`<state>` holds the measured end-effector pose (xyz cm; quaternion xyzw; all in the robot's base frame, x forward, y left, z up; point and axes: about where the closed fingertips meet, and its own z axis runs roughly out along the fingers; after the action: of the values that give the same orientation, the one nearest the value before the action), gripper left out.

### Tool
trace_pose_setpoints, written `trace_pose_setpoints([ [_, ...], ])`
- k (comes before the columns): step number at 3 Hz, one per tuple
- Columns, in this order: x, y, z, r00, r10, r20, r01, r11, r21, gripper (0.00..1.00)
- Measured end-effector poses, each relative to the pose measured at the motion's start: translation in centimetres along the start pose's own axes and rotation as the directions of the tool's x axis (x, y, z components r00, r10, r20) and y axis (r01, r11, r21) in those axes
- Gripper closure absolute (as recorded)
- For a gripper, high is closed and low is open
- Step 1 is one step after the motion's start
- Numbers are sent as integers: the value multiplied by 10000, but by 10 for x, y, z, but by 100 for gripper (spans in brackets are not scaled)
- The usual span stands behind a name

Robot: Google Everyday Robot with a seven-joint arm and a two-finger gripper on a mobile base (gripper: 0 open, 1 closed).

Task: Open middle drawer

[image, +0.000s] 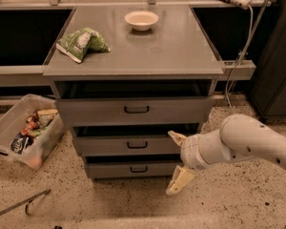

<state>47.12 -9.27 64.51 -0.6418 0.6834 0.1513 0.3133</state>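
Hand [178,159] hung at about 4 o'clock in the view, its two fingers [180,180] spread apart and holding nothing, just off the right end of the middle drawer [109,146]. One clear bin [9,125] of packets sat on the floor at 8 o'clock. One green bag [82,42] lay on the grey surface [176,51] at 11 o'clock, and one white bowl [141,19] stood at 12 o'clock. Below were three drawers: the top drawer [95,111], the middle one under it with its one dark handle [137,145], and the bottom drawer [109,169].
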Motion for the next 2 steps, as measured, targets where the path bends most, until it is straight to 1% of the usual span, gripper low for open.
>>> trace_pose_setpoints([
  [1,11,-3,37,9996,14,271,-12,10000,-68,0],
  [2,19,-23,90,9988,-235,419,228,9996,162,0],
])
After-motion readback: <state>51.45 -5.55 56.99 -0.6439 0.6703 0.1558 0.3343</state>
